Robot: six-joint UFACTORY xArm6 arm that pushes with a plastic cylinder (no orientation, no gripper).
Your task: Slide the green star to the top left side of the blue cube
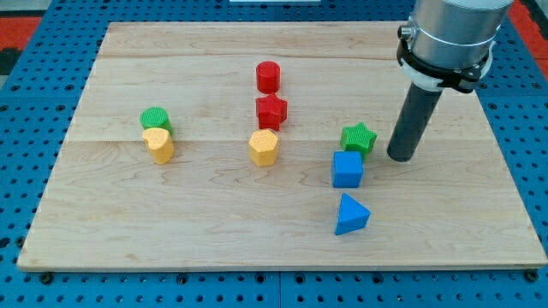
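The green star (358,138) sits on the wooden board, touching the top right of the blue cube (347,168). My tip (400,157) rests on the board just to the right of the green star, with a small gap between them, and to the upper right of the blue cube. The rod rises toward the view's top right.
A blue triangular block (351,215) lies below the blue cube. A red cylinder (268,76), a red star (271,109) and a yellow hexagon (264,147) stand in a column at centre. A green cylinder (156,120) and a yellow block (158,144) stand at left.
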